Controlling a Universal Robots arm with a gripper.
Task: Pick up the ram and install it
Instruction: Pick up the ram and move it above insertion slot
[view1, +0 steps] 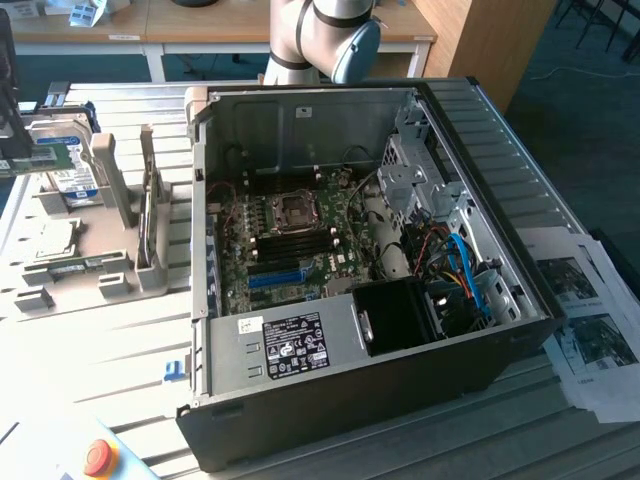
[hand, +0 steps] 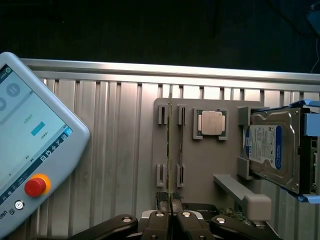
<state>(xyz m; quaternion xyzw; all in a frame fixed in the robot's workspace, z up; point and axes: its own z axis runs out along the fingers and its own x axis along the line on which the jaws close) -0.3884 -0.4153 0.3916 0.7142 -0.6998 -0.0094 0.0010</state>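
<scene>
The ram is a thin green stick seen edge-on in the wrist view, running straight out from between my fingers. My gripper is shut on its near end. In the exterior view the gripper is at the far left edge, with the green ram in it, raised above the grey parts holder. The open computer case lies well to the exterior view's right, its green motherboard facing up with dark memory slots near the processor socket.
On the grey holder sit a silver hard drive with a blue-white label and a processor chip. A teach pendant with a red stop button lies on the ribbed metal table. Papers lie at the exterior view's right.
</scene>
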